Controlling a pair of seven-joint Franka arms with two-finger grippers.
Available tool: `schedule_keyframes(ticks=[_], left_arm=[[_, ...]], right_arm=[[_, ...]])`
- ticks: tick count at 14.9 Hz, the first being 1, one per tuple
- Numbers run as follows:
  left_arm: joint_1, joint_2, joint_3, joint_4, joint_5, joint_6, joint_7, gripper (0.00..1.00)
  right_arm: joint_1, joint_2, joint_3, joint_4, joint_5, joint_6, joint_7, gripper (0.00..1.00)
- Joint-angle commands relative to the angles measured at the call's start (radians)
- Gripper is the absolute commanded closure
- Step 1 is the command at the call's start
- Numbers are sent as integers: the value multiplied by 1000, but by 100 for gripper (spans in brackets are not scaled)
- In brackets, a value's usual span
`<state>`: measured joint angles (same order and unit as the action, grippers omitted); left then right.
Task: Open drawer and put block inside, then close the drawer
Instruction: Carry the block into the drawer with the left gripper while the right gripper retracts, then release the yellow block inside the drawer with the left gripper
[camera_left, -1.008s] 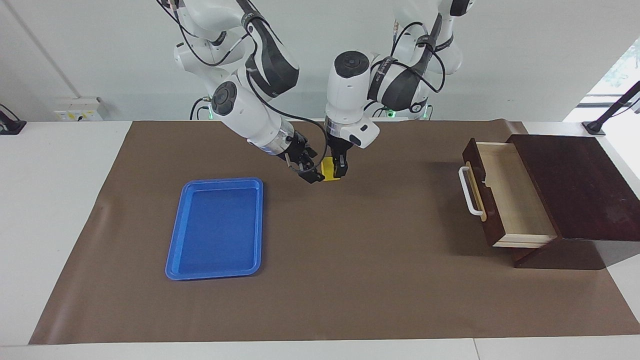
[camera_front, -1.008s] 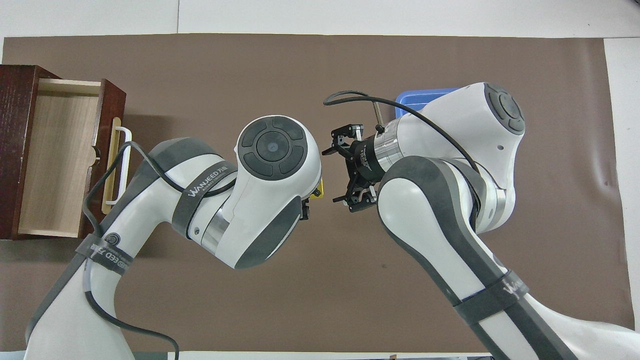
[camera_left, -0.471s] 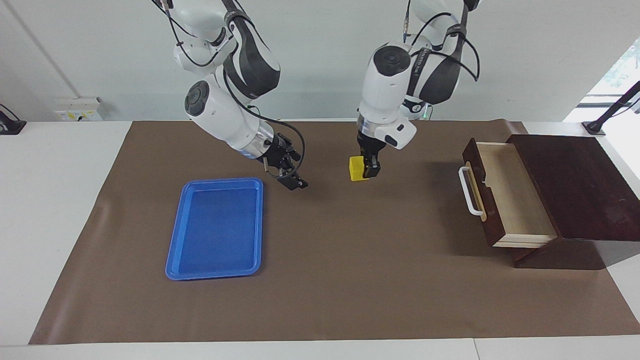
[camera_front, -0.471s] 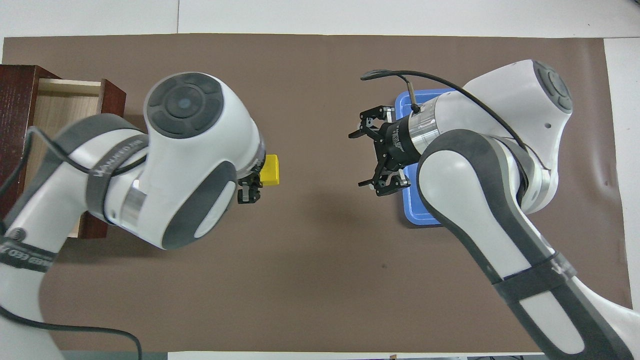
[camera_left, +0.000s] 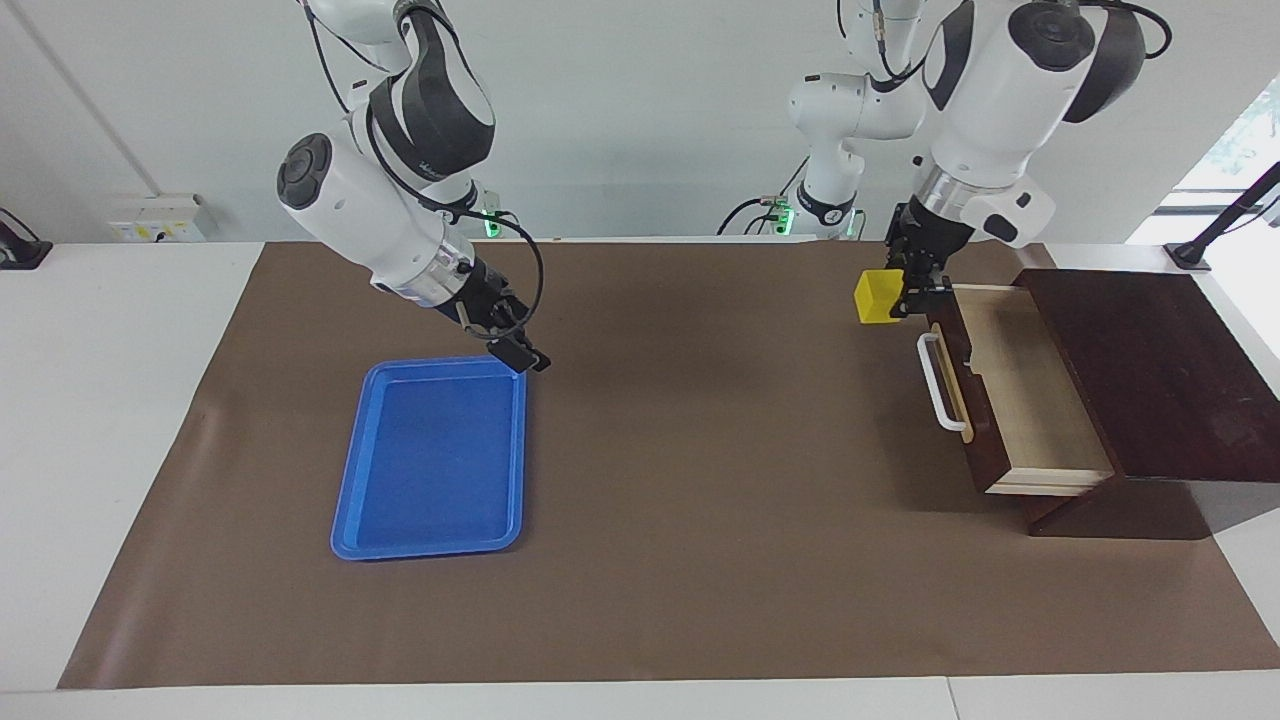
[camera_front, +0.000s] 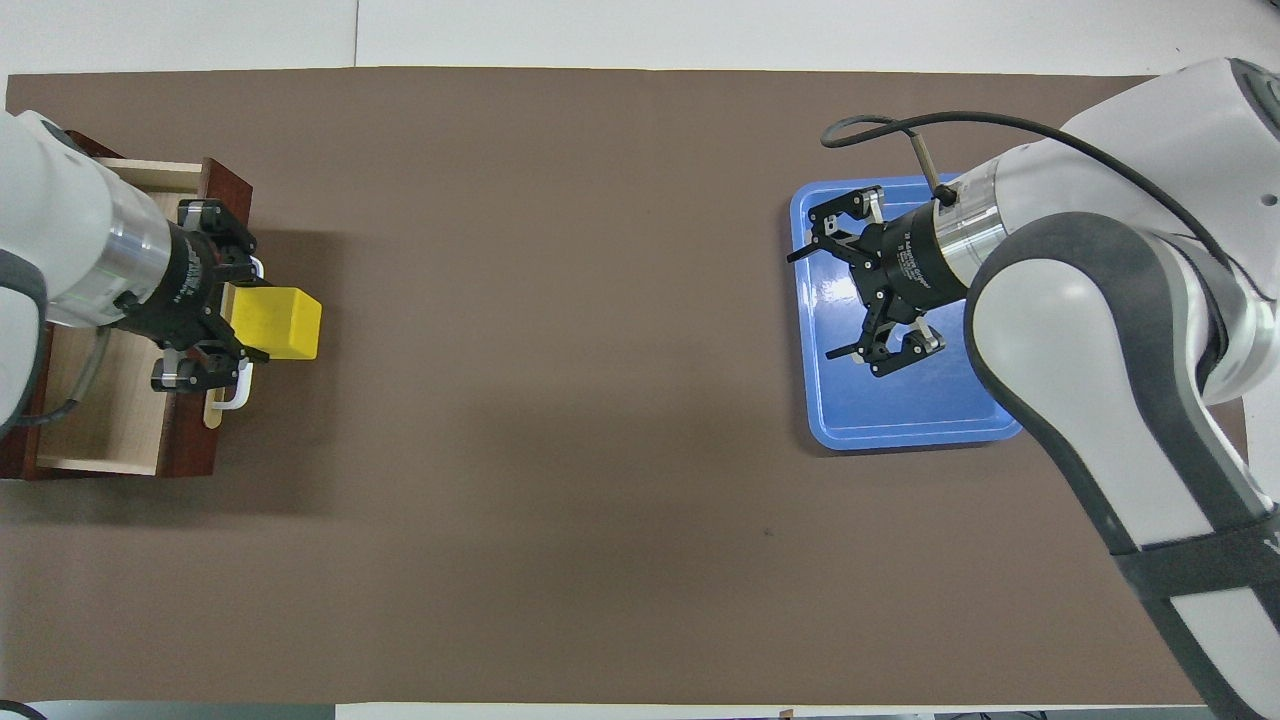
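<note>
The left claw (camera_left: 905, 290) pinches the small bright yellow cube (camera_left: 877, 297) at the facing view's upper right, in the air beside the open dark brown wooden drawer (camera_left: 1010, 385). The cube looks light and rigid; its flat faces suit gripping. The right claw (camera_left: 520, 352) hangs spread over the flat blue tray (camera_left: 432, 457).

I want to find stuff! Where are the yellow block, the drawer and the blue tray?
yellow block (camera_left: 876, 297), facing view, its front face
drawer (camera_left: 1025, 380), facing view, its pale wooden floor
blue tray (camera_left: 435, 455), facing view, its bare floor

The left gripper (camera_left: 905, 296) carries the block (camera_left: 877, 297) from mid-table up to the open drawer's (camera_left: 1030, 385) front. The right gripper (camera_left: 515, 345) withdraws, empty, over the blue tray (camera_left: 345, 495).
</note>
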<state>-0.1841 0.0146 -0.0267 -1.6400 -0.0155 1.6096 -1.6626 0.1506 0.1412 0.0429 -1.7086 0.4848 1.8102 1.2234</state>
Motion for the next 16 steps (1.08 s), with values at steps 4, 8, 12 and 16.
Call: schedule_keyframes(ticks=[4, 8, 12, 16], left_arm=[[227, -12, -13, -18, 5, 1, 312, 100], [256, -74, -12, -154, 5, 108, 346, 100], [287, -102, -13, -256, 5, 229, 352, 100], [336, -65, -13, -262, 5, 286, 389, 100]], right_arm=[[-95, -84, 9, -5, -159, -123, -374, 0], [-149, -126, 9, -5, -253, -179, -641, 0], [-189, -163, 9, -5, -345, -196, -911, 0], [-187, -199, -9, 3, -457, -193, -1200, 0]])
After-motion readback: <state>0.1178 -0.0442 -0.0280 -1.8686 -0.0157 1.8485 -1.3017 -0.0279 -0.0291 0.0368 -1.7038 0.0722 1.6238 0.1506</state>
